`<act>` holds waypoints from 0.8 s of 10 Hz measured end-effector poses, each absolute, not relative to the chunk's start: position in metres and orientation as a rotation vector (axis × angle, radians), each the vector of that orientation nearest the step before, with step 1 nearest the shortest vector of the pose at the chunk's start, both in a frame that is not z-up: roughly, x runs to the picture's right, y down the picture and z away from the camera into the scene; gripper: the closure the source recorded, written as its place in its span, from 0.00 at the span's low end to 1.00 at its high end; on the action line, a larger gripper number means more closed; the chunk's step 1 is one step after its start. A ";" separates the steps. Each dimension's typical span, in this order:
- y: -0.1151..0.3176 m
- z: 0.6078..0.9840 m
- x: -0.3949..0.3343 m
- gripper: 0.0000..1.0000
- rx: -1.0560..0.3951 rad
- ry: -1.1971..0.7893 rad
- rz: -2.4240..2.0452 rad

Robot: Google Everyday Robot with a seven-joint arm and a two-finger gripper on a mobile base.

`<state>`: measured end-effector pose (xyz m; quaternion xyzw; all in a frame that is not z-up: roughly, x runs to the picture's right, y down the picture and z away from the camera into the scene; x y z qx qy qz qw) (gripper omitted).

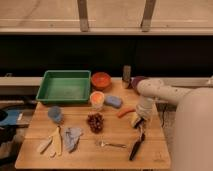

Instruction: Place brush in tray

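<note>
The brush (137,145) is slim and black and lies on the wooden table (115,160) near its front right, handle pointing toward the front. The green tray (65,86) stands at the back left with nothing in it. My gripper (140,126) hangs from the white arm (160,92) that reaches in from the right. It sits just above the far end of the brush, well to the right of the tray.
An orange bowl (101,80), a dark bottle (127,76) and a purple bowl (134,80) stand at the back. An orange cup (97,100), blue sponge (113,101), carrot (125,112), grapes (95,122), fork (111,145), blue cup (55,114) and cloth (72,136) lie between.
</note>
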<state>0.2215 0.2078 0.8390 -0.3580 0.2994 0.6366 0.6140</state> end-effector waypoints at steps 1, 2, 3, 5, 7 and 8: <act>0.207 0.838 0.223 0.99 -0.827 0.682 1.473; 0.203 0.836 0.225 1.00 -0.820 0.667 1.483; 0.195 0.832 0.229 1.00 -0.805 0.649 1.497; 0.170 0.818 0.241 1.00 -0.760 0.610 1.532; 0.139 0.803 0.252 1.00 -0.697 0.557 1.568; 0.121 0.795 0.259 1.00 -0.663 0.522 1.590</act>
